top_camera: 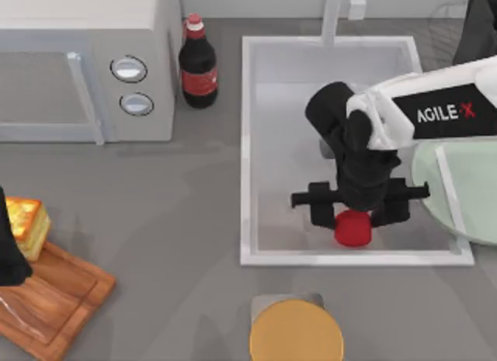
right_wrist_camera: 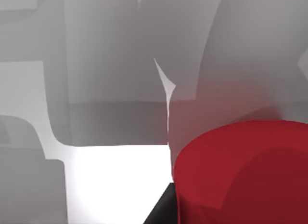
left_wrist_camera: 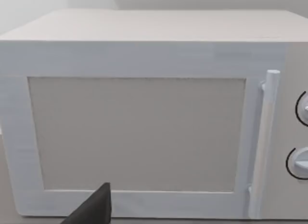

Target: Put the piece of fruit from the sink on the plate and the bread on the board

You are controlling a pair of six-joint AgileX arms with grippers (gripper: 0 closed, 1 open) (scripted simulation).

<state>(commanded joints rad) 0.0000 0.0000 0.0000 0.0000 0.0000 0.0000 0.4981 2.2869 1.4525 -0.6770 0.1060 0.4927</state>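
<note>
Small round bright red fruit point(right_wrist_camera: 240, 176) fills lower right | our right gripper point(top_camera: 353, 221) over it in pale grey sink point(top_camera: 248, 144), finger state untellable | we risk it rolling off an off-centre pinch.

Pale grey microwave point(top_camera: 85, 62) at the table's far left — door handle point(top_camera: 84, 97) upright, two round dials point(top_camera: 129, 68) stacked on the panel right of it. Just right of the microwave, dark cola bottle point(top_camera: 198, 64), red cap and red label, standing upright. Near the front edge — round orange-yellow disc point(top_camera: 296, 332), sitting raised on a grey container.
</note>
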